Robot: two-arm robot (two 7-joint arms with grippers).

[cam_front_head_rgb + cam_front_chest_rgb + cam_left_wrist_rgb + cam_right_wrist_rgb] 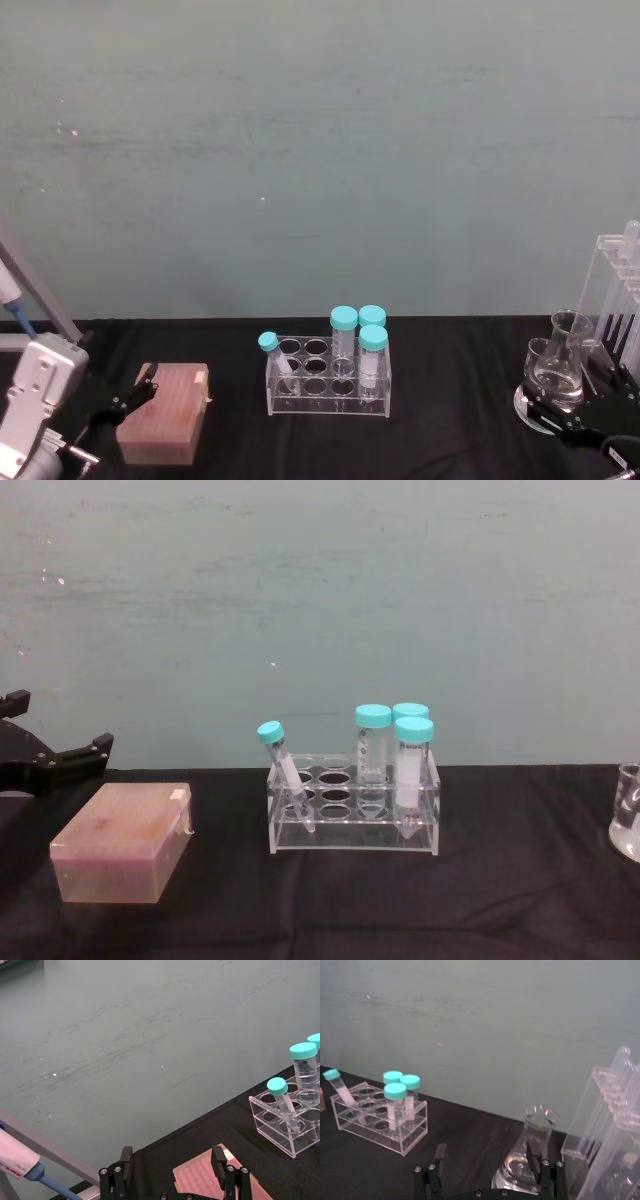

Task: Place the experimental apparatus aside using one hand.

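The flask (566, 362) stands upright at the table's right edge, beaker (538, 360) touching its left side and the tall tube rack (622, 290) just at its 3 o'clock. The right gripper (588, 408) sits at the flask's 5 o'clock, fingers apart, nearly straddling its base. The left gripper (128, 394), also spread, hovers by the pink box (163, 413), well apart, so the right arm looks better placed.
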